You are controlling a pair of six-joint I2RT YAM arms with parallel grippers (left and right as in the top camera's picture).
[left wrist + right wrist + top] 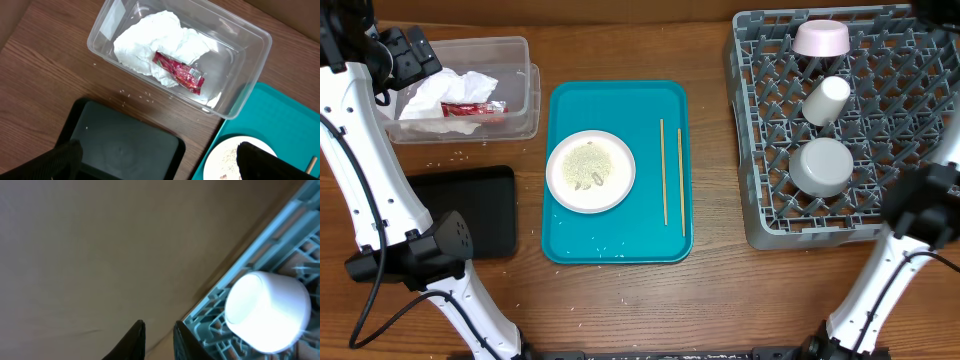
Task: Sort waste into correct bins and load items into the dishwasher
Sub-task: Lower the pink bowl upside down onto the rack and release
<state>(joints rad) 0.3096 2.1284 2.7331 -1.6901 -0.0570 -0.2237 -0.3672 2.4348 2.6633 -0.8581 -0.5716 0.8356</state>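
Note:
The clear tub [527, 97] at the back left holds the crumpled white napkin [140, 40] and the red wrapper [179, 72]. The black tray [470, 210] lies in front of it, bare. The white plate [591, 171] with rice and scraps lies on the teal tray [620, 240], beside two chopsticks [663, 170]. The grey dish rack [760, 215] holds a pale upturned bowl [821, 38], a white cup [825, 100] and a grey bowl [821, 166]. My left gripper [160, 162] is wide open and empty, high above the tub and black tray. My right gripper [159, 330] is nearly closed and empty, by the rack's edge [220, 305].
Loose rice grains [135, 92] lie on the wooden table between the tub and the black tray, and a few on the teal tray. The arm bases stand at the front left and front right. The rack fills the right side.

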